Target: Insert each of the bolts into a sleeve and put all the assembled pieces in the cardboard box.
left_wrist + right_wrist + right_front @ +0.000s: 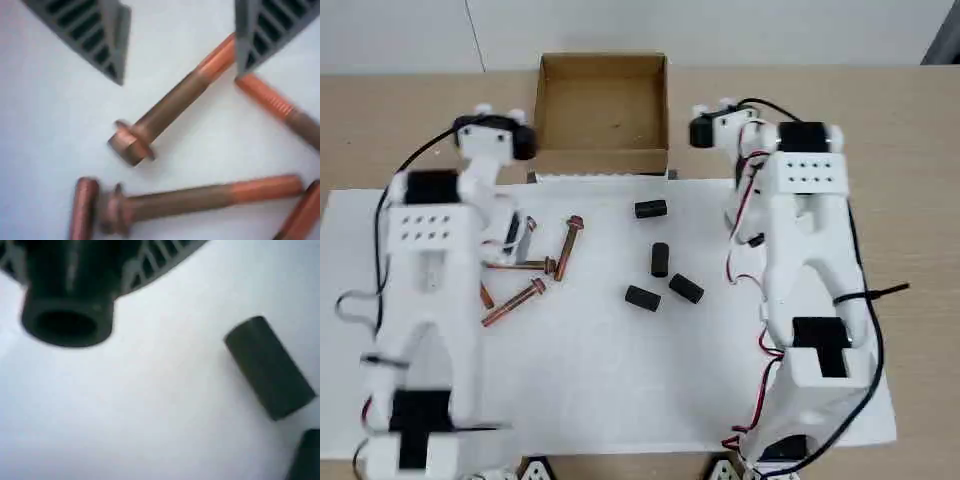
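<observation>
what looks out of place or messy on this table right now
Nothing looks damaged or spilled. The bolts lie scattered at odd angles on the white sheet, some touching each other, and the sleeves are strewn loosely beside them. The cardboard box is empty.

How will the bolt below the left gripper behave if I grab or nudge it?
The bolt looks like solid metal, so it is probably stiff and heavy for its size. Its round shank lies flat, so it may roll, curving around its wider head.
</observation>
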Controlling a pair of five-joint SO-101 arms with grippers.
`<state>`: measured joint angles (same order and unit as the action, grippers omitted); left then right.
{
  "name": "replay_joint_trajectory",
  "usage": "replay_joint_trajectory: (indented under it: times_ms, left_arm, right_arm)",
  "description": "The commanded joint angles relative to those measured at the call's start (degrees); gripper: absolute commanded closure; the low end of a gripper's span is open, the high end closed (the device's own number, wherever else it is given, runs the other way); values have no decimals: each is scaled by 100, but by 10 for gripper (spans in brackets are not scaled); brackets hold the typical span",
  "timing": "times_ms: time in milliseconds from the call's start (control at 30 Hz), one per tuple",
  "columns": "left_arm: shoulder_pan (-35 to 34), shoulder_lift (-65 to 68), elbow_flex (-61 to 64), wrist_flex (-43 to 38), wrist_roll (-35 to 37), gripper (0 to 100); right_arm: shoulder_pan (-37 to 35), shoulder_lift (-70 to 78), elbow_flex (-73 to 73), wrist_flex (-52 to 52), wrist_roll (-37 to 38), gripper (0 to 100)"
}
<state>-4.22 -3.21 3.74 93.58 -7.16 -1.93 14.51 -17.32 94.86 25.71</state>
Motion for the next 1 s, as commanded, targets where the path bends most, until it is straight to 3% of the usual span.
replay_joint_trajectory:
  times_ms: [0, 400, 967]
  left_arm:
    - [264, 782, -1059, 185, 246, 888]
    - [598, 3358, -3354, 475, 563, 841]
    - [897, 4782, -4145, 352, 545, 840]
  right_arm:
    - [207, -338, -220, 31, -62, 991]
    - [418, -338, -88, -13, -53, 990]
    - [400, -356, 615, -321, -53, 988]
